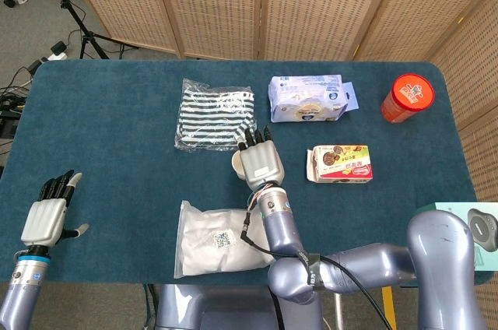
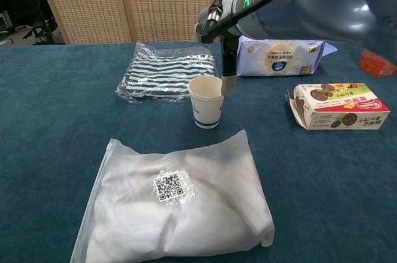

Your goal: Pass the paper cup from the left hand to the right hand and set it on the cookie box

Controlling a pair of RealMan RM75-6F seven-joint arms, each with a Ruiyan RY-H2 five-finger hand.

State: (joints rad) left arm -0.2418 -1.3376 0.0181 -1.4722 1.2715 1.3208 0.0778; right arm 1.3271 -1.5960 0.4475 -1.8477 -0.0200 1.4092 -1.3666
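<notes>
Behind the blue table stand wicker screens.

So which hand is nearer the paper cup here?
Right. The right hand hovers right at the paper cup; the left hand sits far off at the table's near-left corner.

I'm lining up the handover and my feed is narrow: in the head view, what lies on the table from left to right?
Left hand → striped fabric bag → right hand, partly covering the paper cup → blue-and-white tissue pack → cookie box → red canister.
</notes>
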